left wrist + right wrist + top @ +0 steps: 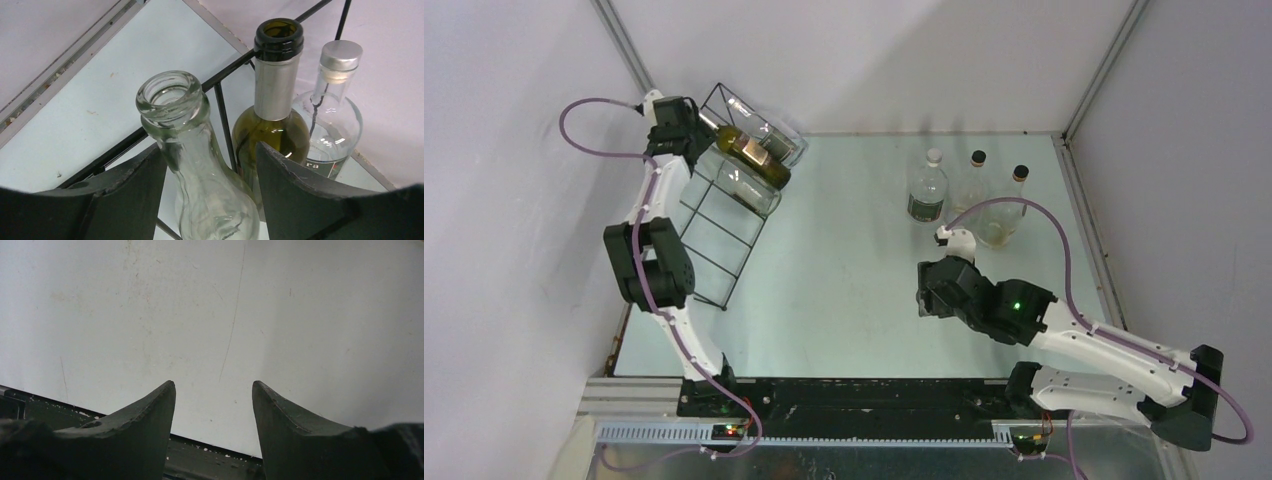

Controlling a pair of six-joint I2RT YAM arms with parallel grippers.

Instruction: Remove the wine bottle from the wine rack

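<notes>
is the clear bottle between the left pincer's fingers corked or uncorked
Uncorked: the clear bottle shows a bare, hollow mouth in the left wrist view, unlike the silver-capped bottle beyond it.

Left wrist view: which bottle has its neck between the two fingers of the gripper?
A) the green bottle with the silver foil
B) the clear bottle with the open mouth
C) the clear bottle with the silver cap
B: the open-mouthed clear bottle rises between the fingers of the left gripper; the green bottle and the capped bottle lie beyond them.
</notes>
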